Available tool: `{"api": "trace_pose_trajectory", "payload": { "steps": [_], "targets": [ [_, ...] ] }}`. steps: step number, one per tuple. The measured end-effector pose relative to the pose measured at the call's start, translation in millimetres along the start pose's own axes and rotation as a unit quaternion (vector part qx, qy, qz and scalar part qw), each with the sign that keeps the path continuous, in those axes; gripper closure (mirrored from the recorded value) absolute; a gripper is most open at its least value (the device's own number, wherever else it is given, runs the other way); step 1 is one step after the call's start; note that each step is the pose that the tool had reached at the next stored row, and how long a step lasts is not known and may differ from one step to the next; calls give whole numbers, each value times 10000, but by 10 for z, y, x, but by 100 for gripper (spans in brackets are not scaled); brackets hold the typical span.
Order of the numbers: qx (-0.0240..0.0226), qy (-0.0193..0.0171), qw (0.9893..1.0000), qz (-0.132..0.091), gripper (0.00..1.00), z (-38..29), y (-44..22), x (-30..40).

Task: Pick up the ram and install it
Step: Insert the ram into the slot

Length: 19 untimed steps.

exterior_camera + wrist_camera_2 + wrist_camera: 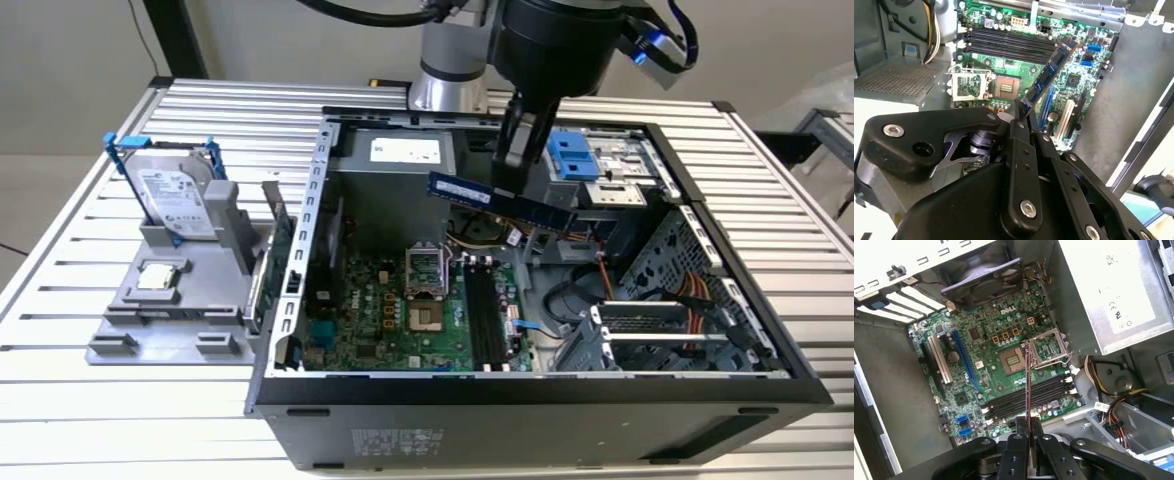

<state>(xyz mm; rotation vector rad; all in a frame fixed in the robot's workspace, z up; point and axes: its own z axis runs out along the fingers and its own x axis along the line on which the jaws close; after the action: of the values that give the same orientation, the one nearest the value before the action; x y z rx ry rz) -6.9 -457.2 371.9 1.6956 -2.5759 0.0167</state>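
Note:
My gripper (511, 175) is shut on the ram (497, 199), a long narrow circuit-board stick with dark chips. It hangs tilted above the open computer case (534, 385), over the motherboard (387, 325). In the second wrist view the ram (1050, 74) sticks out from between the black fingers (1020, 145), pointing towards the black memory slots (1004, 42). In the first wrist view the ram (1027, 385) shows edge-on, rising from the gripper (1028, 434) across the memory slots (1004, 402). The slots (487, 320) lie well below the stick and hold nothing.
A silver hard drive in a blue frame (174, 195) and a small square processor chip (160, 277) sit on a grey fixture at the exterior view's left. Inside the case are the open processor socket (424, 290), the power supply (400, 150), a drive cage (674, 290) and loose cables (694, 295).

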Motion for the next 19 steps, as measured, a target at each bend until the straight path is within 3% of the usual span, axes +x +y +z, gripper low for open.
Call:
{"api": "trace_pose_trajectory", "payload": {
  "steps": [10, 19],
  "targets": [
    [-20, -9, 9993, 375, 100, 0, 0, 0],
    [-38, -16, 9975, 699, 100, 0, 0, 0]
  ]
}}
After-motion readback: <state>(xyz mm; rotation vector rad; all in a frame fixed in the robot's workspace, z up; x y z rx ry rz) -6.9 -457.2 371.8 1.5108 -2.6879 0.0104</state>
